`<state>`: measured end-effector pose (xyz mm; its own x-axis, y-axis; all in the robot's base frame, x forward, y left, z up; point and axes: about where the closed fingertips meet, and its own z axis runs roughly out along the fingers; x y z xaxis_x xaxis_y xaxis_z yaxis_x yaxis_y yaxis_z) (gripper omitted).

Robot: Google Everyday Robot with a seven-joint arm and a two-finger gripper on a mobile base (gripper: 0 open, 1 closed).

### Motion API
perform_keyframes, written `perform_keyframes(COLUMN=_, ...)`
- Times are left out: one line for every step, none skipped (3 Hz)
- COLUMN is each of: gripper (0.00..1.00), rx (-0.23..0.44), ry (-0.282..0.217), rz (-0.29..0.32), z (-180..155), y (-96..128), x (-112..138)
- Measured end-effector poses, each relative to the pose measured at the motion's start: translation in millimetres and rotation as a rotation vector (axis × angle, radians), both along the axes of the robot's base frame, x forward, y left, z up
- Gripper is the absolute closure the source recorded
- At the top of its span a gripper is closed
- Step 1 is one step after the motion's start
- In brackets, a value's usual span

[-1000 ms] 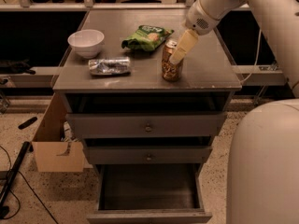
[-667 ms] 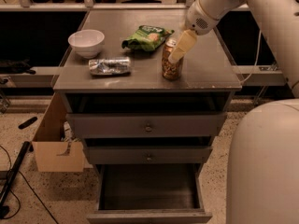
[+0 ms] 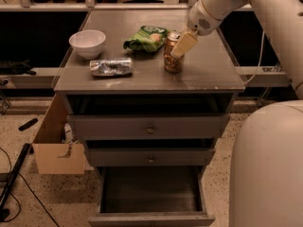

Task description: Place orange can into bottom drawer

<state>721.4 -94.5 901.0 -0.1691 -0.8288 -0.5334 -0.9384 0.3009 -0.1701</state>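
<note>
The orange can (image 3: 171, 63) stands upright on the top of the grey cabinet (image 3: 208, 77), a little right of the middle and toward the near half. The gripper (image 3: 182, 44) is at the upper right side of this can and comes down to it from the far right, on the end of the white arm (image 3: 258, 4). One pale part of the gripper lies across the front of the can near its rim. If the gripper clamps the can or only stands beside it, I cannot tell.

The bottom drawer (image 3: 151, 190) is pulled out toward the near side, and its dark inside is visible. Above it there are two shallower drawers, each with a small knob (image 3: 150, 128).

On the cabinet top, left of the orange can, a crushed silver can (image 3: 111, 66) lies on its side. A white bowl (image 3: 87, 43) stands further left and far. A green snack bag (image 3: 147, 38) lies just beside the orange can, on its far left. A cardboard box (image 3: 57, 150) stands on the floor left of the cabinet.
</note>
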Motion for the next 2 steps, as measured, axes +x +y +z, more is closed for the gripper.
perform_keyframes(gripper=0.85, rx=0.0, ry=0.0, rz=0.0, z=-0.1, y=0.0, x=0.0)
perform_keyframes(gripper=1.0, rx=0.0, ry=0.0, rz=0.0, z=-0.1, y=0.1, x=0.0)
